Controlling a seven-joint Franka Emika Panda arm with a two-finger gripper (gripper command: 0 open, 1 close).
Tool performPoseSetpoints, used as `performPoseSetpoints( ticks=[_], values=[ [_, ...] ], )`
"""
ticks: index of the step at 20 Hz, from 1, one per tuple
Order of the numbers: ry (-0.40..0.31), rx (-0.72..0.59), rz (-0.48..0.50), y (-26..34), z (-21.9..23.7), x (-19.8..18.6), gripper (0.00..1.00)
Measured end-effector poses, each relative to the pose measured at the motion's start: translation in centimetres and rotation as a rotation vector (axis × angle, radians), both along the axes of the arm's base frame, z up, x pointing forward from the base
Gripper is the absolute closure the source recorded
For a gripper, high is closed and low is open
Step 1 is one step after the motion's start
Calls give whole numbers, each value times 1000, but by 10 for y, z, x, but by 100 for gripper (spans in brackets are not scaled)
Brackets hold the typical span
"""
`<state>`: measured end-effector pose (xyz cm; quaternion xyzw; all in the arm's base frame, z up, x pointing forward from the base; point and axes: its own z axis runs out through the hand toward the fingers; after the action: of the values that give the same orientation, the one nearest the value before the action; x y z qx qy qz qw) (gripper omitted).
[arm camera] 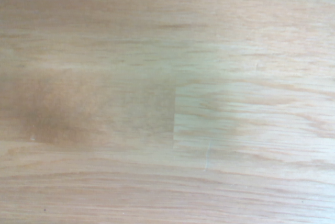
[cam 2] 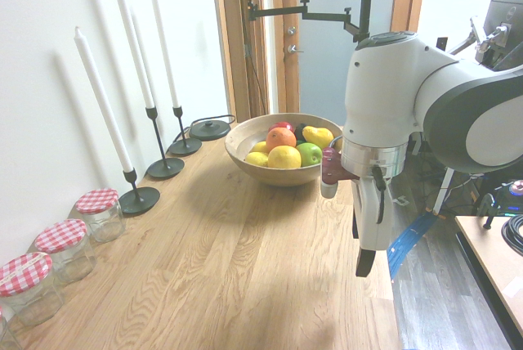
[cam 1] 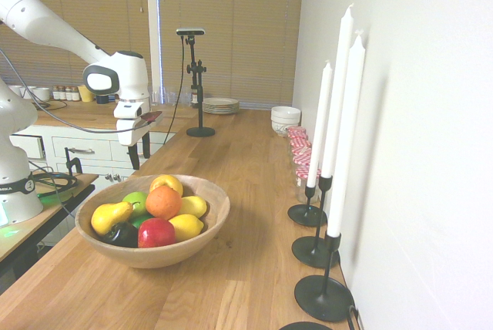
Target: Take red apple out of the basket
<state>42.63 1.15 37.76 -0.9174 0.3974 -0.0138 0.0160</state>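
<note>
Surface: long light-oak countertop (cam 1: 254,214), grain running lengthwise; the wrist view shows only bare wood (arm camera: 167,98).
Room: white wall along one side, wooden blinds (cam 1: 231,29) at the far end, a door (cam 2: 327,31) at the other.
Wall side: three white candles (cam 1: 339,106) in black holders, jars with red-checked lids (cam 2: 61,248), white bowls (cam 1: 286,118), stacked plates (cam 1: 220,105).
Basket (cam 1: 212,226): wide wooden bowl on the counter, holding mixed fruit.
Red apple (cam 1: 156,233): in the basket, at the rim nearest the first exterior camera, touching a lemon (cam 1: 186,227) and the orange fruit (cam 1: 163,202).
Gripper (cam 1: 139,153): raised over the counter edge, well apart from the basket, pointing down; fingers spread with a clear gap, holding nothing.
</note>
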Motion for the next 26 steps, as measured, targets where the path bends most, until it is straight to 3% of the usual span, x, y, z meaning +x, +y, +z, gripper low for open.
performPoseSetpoints(
  ticks=[5, 9, 18, 26],
  values=[
    [-7, -4, -1, -1, 6, 4, 0],
    [-32, -6, -21, -21, 44, 20, 0],
    [-131, -10, -172, -136, 156, 43, 0],
    [-135, -16, -287, -253, 178, 74, 0]
  ],
)
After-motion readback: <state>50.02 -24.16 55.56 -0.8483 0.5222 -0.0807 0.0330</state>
